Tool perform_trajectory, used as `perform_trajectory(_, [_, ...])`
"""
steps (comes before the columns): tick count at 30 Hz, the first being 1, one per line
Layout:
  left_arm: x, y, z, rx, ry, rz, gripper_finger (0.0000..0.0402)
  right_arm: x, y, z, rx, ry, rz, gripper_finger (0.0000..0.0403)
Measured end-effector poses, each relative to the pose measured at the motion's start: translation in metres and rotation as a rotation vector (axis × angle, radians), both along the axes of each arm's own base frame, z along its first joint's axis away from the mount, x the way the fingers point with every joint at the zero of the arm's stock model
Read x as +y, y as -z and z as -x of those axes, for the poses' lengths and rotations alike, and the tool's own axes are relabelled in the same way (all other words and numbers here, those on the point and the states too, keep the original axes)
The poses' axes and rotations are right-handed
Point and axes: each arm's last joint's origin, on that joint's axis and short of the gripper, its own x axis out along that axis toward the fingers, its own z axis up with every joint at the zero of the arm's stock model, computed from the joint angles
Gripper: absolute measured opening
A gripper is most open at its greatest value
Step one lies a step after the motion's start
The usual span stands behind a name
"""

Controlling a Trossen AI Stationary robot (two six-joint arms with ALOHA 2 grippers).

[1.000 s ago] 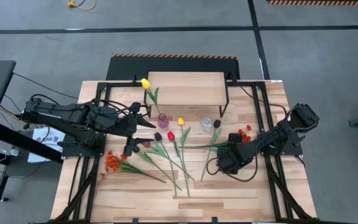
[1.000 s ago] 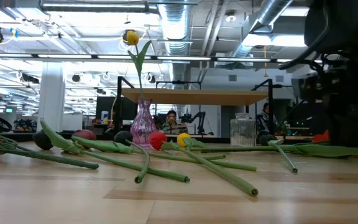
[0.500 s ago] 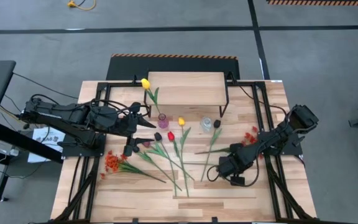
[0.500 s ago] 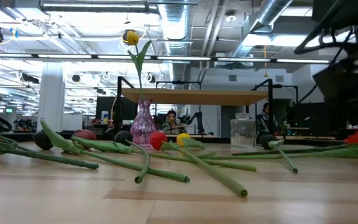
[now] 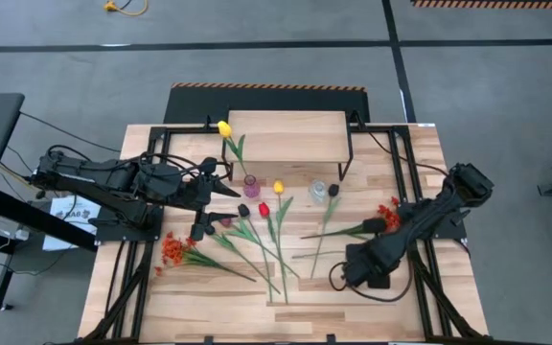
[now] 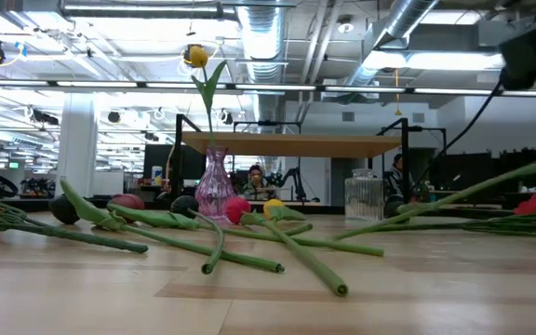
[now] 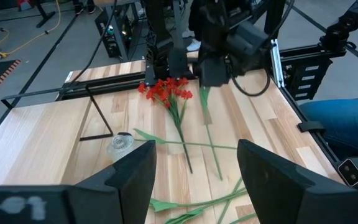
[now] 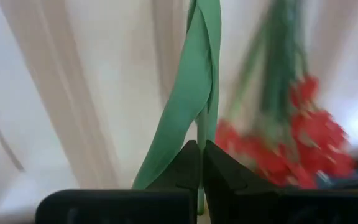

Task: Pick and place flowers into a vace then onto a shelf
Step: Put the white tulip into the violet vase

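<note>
On the left side of the table we see the left gripper, which hovers above the wood with its fingers spread apart and nothing between them. Below it, near the left edge, lies an orange-red spray with its green stem pointing to the middle. Just beside the left gripper stands a small pink vase with a yellow tulip in it; the head leans toward the shelf, which stands at the far side of the table with nothing on its top. In the middle several tulips lie flat with crossing stems: a dark one, a red one and a yellow one. A clear glass vase stands near them, and a dark tulip head lies just beside it. On the right, the right gripper is low over the table, its fingers pressed together on a green tulip stem. A second orange-red spray lies close to the right arm.
</note>
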Motion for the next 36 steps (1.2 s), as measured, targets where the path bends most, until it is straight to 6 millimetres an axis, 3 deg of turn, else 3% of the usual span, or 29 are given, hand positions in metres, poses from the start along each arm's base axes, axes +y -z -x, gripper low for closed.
perform_trajectory(7, [0.0,0.0,0.0,0.0,0.0,0.0,0.0215,0.006,-0.024,0.018,0.056,0.015,0.182,0.0001])
perform_trajectory(19, [0.0,0.0,0.0,0.0,0.0,0.001,0.0215,0.017,-0.028,0.021,-0.097,-0.062,0.258,0.0003])
perform_trajectory(36, [0.0,0.0,0.0,0.0,0.0,0.002,0.0215,0.046,-0.026,-0.012,-0.467,-0.352,-0.006,0.0003])
